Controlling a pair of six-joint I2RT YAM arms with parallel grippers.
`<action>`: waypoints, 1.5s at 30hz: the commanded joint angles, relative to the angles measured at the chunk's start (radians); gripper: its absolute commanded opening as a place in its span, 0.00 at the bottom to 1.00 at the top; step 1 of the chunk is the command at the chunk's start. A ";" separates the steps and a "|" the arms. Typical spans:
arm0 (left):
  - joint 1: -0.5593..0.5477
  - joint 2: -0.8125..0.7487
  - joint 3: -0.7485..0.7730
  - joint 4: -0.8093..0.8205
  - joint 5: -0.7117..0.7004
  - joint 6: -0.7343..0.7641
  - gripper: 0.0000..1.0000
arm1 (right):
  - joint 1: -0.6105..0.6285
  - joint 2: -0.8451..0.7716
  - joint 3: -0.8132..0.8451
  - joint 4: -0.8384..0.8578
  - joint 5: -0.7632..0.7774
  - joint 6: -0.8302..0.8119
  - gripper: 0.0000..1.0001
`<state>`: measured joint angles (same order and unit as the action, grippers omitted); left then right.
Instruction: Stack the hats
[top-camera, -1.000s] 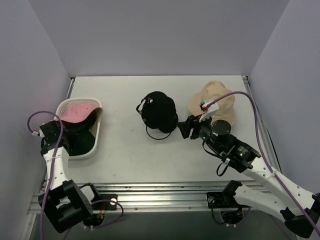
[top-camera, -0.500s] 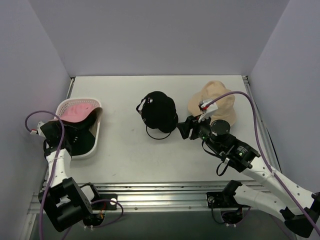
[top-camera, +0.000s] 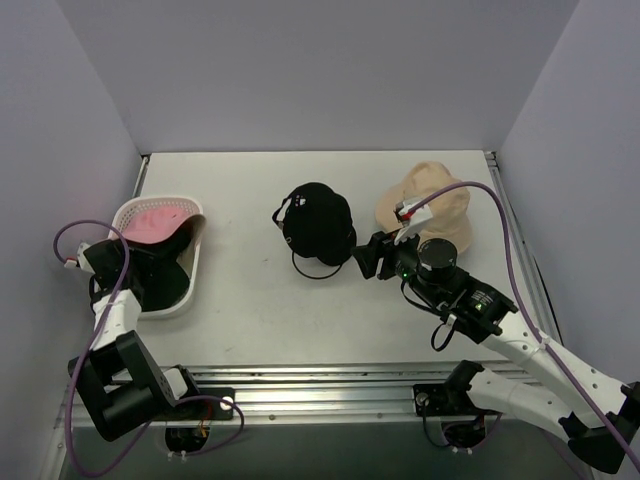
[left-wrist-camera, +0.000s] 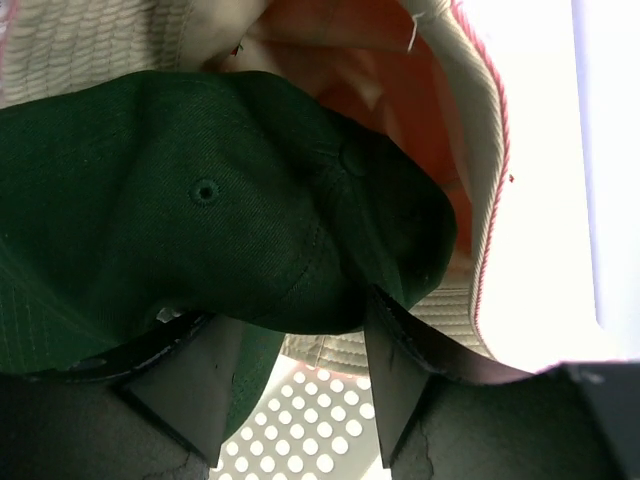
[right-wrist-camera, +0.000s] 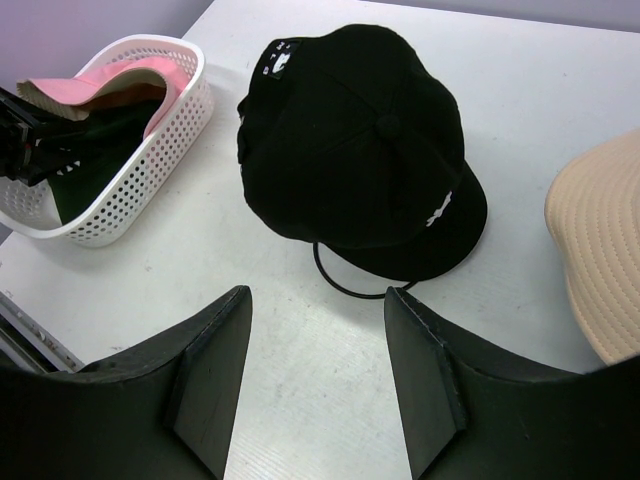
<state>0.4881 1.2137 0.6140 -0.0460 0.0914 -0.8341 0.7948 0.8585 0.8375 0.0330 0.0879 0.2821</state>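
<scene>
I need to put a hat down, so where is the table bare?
Bare table: between basket and black cap, along the back wall, and by the front rail. Crowded: the basket, holding pink hat and green cap; the right side, with beige hat and right arm.

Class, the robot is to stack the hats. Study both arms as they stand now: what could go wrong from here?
1. The left gripper is open inside the white basket, facing the dark green cap, which lies against the pink hat. A pinch might catch both hats or drag the basket.
2. The black cap sits over a thin wire ring. The open right gripper might snag the ring or lift it along.
</scene>
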 joint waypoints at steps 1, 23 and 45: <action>0.009 0.004 0.003 0.080 -0.005 -0.013 0.59 | 0.007 -0.010 0.011 0.013 -0.010 -0.017 0.52; 0.009 -0.163 0.111 -0.152 -0.004 0.004 0.02 | 0.007 -0.012 0.009 0.015 -0.010 -0.018 0.52; -0.035 -0.468 0.389 -0.546 0.444 0.199 0.02 | 0.033 -0.004 0.094 -0.027 -0.183 -0.066 0.59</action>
<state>0.4778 0.7761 0.9562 -0.5785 0.3729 -0.6651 0.8085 0.8585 0.8814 -0.0120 -0.0097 0.2436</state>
